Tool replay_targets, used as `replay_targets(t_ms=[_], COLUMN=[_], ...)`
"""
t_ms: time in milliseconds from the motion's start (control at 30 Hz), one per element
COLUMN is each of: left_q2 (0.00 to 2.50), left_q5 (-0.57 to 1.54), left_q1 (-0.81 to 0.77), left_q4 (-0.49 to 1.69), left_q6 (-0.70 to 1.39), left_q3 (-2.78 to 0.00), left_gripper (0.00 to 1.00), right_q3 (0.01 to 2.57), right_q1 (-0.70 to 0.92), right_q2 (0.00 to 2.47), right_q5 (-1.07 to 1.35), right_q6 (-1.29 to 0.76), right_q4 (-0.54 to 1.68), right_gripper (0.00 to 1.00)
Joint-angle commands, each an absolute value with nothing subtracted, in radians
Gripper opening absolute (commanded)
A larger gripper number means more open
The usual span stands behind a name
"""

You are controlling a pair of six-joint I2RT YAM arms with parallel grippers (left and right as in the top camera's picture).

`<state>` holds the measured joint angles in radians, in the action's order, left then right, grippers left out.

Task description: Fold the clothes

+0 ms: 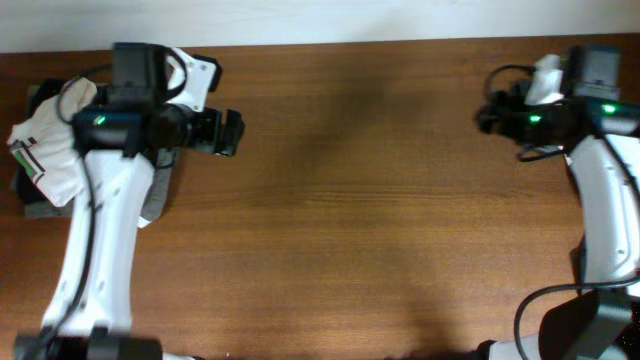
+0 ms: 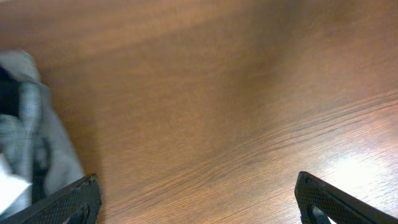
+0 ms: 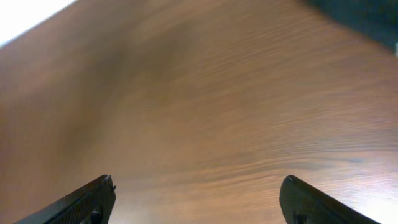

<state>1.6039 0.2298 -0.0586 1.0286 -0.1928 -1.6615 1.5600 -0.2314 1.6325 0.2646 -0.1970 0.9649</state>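
The brown wooden table (image 1: 340, 220) is taking up nearly all of every view, its grain running across and a soft sheen glancing off it under both claws, and a pale band (image 1: 300, 20) is showing beyond its far edge, though whether that is wall or floor cannot be told. The two white arms are reaching in from the near edge, the left arm (image 1: 95, 250) crossing over the pile and the right arm (image 1: 605, 200) rising along the other side. The clothes (image 1: 45, 150) are lying in a loose, unfolded heap behind the left claw (image 1: 225, 132), beside and partly under its wrist: a crumpled white garment is bulging on top, with grey cloth (image 1: 155, 195) spreading out beneath it and a darker piece peeking out at the back. In the left wrist view a rumpled grey fold (image 2: 37, 137) is sitting just off to one side of the claw, apart from its fingers (image 2: 68, 202). The left claw (image 2: 199, 205) is hanging wide open over bare wood, gripping nothing. The right claw (image 1: 487, 112) is sitting well apart from the heap, across the table from the left claw, and its wrist view is showing its fingers (image 3: 81, 205) spread wide with only tabletop between them.
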Motion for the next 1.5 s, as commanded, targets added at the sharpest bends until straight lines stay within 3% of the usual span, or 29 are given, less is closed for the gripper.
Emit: replay_targets(t_ms=[0,133,200,400,433,467,500,533,667,733,767,833,900,967,1067,1167,1267,1367,1467], left_q2=[1.704,1.705,1.705,1.705,1.705,1.705,1.705,1.705,1.657,1.617,1.595,1.589,1.617,1.729,1.966,2.188,2.358,2.375,2.389], left_q5=[0.247,0.247,0.239,0.24,0.239,0.239,0.239,0.239,0.149,0.071,0.035,0.036,0.037,0.083,0.13,0.299,0.306,0.09,0.093], left_q1=[-0.122,-0.173,-0.177,-0.177,-0.177,-0.176,-0.176,-0.176,-0.176,-0.176,-0.176,-0.176,-0.176,-0.177,-0.177,-0.198,-0.277,-0.299,-0.303], left_q4=[1.002,1.016,1.016,1.013,1.02,1.028,1.028,1.028,1.035,1.034,1.035,1.034,1.035,1.037,0.989,0.797,0.542,0.506,0.447], left_q6=[-0.176,-0.207,-0.207,-0.207,-0.207,-0.207,-0.207,-0.207,-0.207,-0.207,-0.207,-0.207,-0.207,-0.207,-0.207,-0.207,-0.207,-0.206,-0.194], left_q3=[-1.669,-1.669,-1.669,-1.669,-1.669,-1.669,-1.669,-1.675,-1.814,-1.846,-1.847,-1.847,-1.847,-1.847,-1.847,-1.847,-1.847,-1.847,-1.847], left_gripper=[0.99,0.99,0.99,0.99,0.99,0.99,0.99,0.99,0.99,0.99,0.99,0.99,0.99,0.98,0.97,0.89,0.68,0.4,0.39], right_q3=[1.579,1.579,1.578,1.578,1.578,1.578,1.578,1.578,1.579,1.579,1.579,1.579,1.579,1.579,1.578,1.575,1.543,1.478,1.471], right_q1=[-0.342,-0.453,-0.543,-0.562,-0.561,-0.548,-0.525,-0.474,-0.123,0.088,0.208,0.357,0.376,0.267,0.044,-0.155,-0.254,-0.315,-0.362], right_q2=[1.743,1.96,2.038,2.212,2.235,2.251,2.251,2.243,2.218,2.183,2.15,2.065,1.944,1.797,1.742,1.758,1.761,1.81,1.875], right_q5=[0.12,-0.025,0.03,-0.064,-0.053,-0.019,0.002,0.037,0.046,0.043,0.004,-0.179,-0.212,-0.197,0.047,0.196,0.198,0.145,0.15], right_q6=[-0.245,-0.245,-0.271,-0.267,-0.267,-0.267,-0.269,-0.268,-0.257,-0.117,-0.005,0.019,0.017,-0.106,-0.229,-0.246,-0.245,-0.261,-0.271], right_q4=[0.818,0.657,0.638,0.516,0.524,0.547,0.569,0.597,0.662,0.676,0.691,0.7,0.699,0.709,0.843,0.991,1.063,1.042,1.04], right_gripper=[0.88,0.89,0.89,0.86,0.72,0.39,0.19,0.1,0.07,0.1,0.21,0.51,0.65,0.87,0.9,0.89,0.9,0.89,0.89])
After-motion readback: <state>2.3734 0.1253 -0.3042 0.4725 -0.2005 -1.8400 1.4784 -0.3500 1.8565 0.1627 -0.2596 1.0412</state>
